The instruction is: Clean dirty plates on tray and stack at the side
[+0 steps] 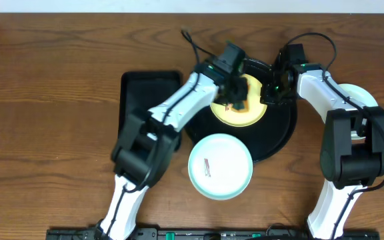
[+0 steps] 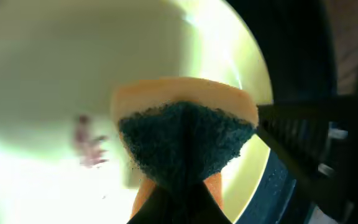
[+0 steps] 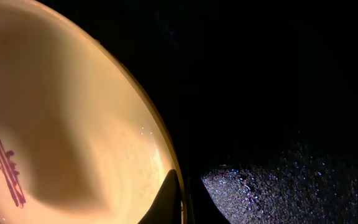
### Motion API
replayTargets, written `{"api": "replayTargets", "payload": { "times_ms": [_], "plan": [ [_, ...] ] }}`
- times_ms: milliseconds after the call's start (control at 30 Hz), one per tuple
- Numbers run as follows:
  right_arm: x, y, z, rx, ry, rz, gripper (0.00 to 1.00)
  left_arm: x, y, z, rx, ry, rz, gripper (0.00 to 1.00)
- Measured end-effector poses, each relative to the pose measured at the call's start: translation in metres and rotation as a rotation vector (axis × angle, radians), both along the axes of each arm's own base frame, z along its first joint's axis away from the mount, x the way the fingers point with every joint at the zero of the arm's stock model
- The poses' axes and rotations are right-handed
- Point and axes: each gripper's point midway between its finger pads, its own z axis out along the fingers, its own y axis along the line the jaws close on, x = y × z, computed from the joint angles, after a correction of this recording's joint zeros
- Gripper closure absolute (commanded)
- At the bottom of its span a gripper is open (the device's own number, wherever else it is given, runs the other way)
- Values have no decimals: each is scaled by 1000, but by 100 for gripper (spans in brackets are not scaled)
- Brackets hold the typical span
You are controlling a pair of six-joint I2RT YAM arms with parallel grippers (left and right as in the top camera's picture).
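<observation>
Left claw (image 2: pixel 174 202) grips sponge (image 2: pixel 185 134) over glossy pale yellow plate (image 2: pixel 55 56), reddish smear (image 2: pixel 89 143) visible.

The round tray (image 1: pixel 282 137) sits centre-right on the surface (image 1: pixel 59 80), with the rectangular tray (image 1: pixel 142 100) just left of it. One plate (image 1: pixel 235 119) lies in the round tray, a sponge (image 2: pixel 185 137) on it. A second plate (image 1: pixel 221 167) lies in front, apparently overlapping the rim.

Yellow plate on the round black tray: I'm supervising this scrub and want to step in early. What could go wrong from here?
The right claw seems to pinch only the thin rim of the pale yellow round plate; scrubbing could twist it free. The orange sponge with dark green scouring face, in the left claw, sits beside the reddish smear and may miss it.
</observation>
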Motion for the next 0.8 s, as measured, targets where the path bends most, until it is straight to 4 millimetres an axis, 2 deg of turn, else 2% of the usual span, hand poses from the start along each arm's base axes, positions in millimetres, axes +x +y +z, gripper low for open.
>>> {"api": "replayTargets", "payload": {
  "times_ms": [100, 233, 433, 633, 733, 800],
  "plan": [
    [0, 0, 0, 0, 1, -3, 99, -9, -9, -18, -3, 48, -1, 93],
    [0, 0, 0, 1, 2, -7, 99, -13, -5, -36, 21, 99, 18, 93],
    [0, 0, 0, 2, 3, -13, 99, -5, 20, -42, 129, 69, 49, 92],
    [0, 0, 0, 2, 4, -14, 99, 17, 65, -42, 399, -91, 58, 92],
    [0, 0, 0, 4, 4, -13, 99, 23, 75, -41, 463, -134, 58, 93],
    [-1, 2, 0, 4, 5, -10, 99, 26, 75, -40, 461, -142, 71, 92]
  ]
}}
